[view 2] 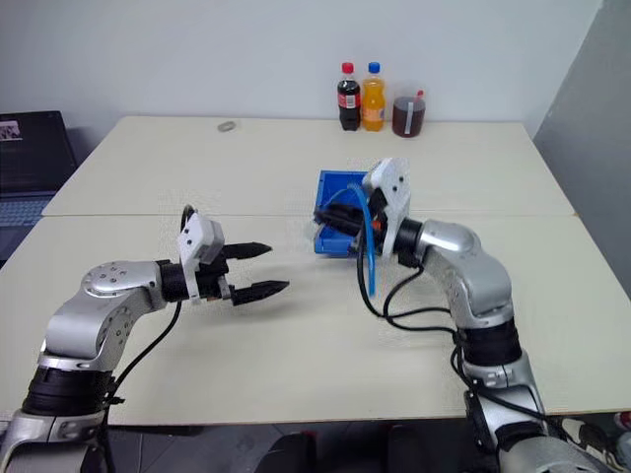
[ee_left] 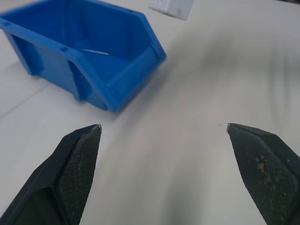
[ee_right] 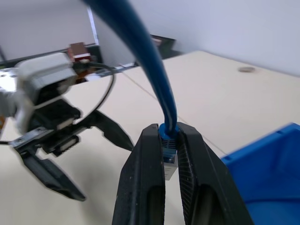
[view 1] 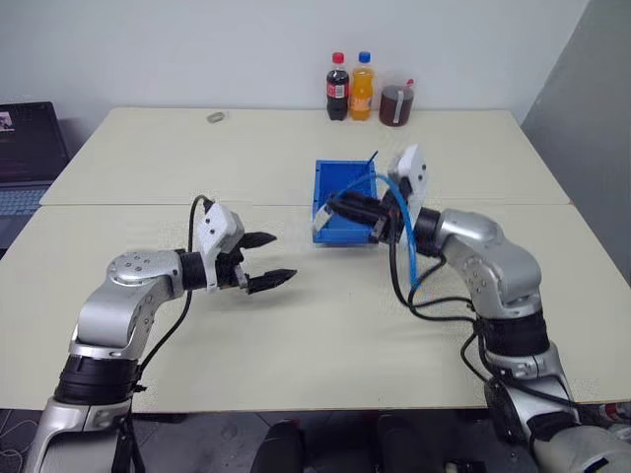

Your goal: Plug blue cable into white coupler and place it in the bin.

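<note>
Two arms over the tabletop, and I'm reading from the left. My left gripper hangs above the bare surface with its fingers spread wide, nothing between them. Moving right, the bin sits mid-table, and from the left wrist it looks empty apart from a pale streak on its floor. At the bin's front edge my right gripper has its fingers pressed together on the cable, pinching it right at the plug end; the rest loops up over the wrist and hangs down beside the forearm. I can't tell whether the coupler is on that plug. At the far edge stand two bottles and a jug.
</note>
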